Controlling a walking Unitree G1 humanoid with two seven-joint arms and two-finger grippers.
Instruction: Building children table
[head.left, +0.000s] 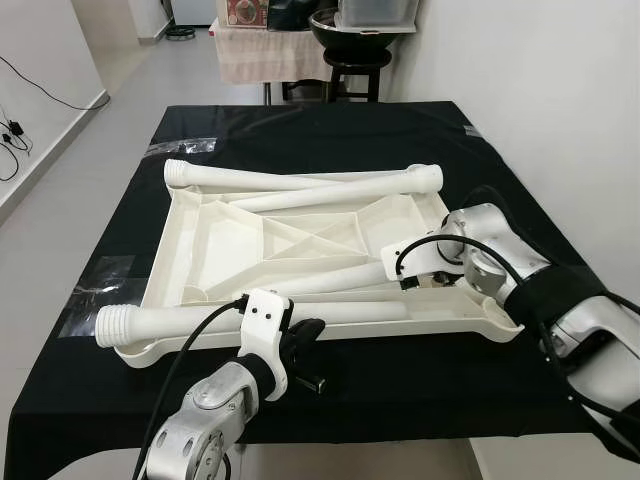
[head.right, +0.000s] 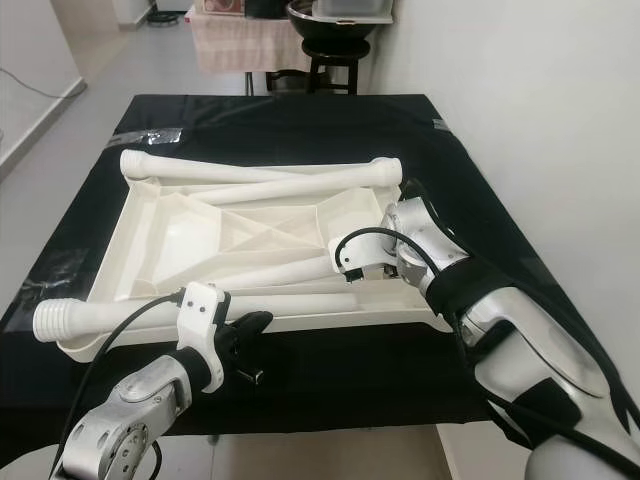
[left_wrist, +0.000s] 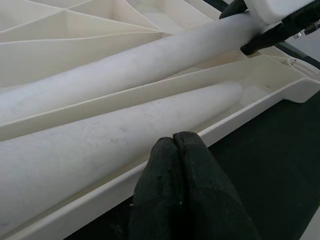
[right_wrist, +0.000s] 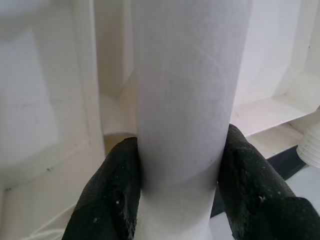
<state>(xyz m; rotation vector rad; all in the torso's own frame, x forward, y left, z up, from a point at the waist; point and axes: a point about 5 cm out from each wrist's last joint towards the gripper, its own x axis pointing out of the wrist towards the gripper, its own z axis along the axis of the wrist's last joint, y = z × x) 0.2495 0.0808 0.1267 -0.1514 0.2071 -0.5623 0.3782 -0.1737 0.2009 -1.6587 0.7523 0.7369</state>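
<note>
Right wrist view: white leg (right_wrist: 185, 95) pinched between the right gripper (right_wrist: 180, 195) fingers, lying inside the upturned tabletop (head.left: 200, 240) on the black table (head.left: 400, 130). Best kept square and lifted slowly clear of neighbouring legs. Left gripper (left_wrist: 182, 165) closed, empty, at the near rim.

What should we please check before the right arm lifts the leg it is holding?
1. Right claw shut around a leg: ok.
2. Left claw shut and empty, clear of that leg: ok.
3. Tabletop lying upside down on the black cloth: ok.
4. Other legs, such as the near leg, resting loose in the tabletop: ok.
5. Grip firm enough to lift: cannot tell.
</note>
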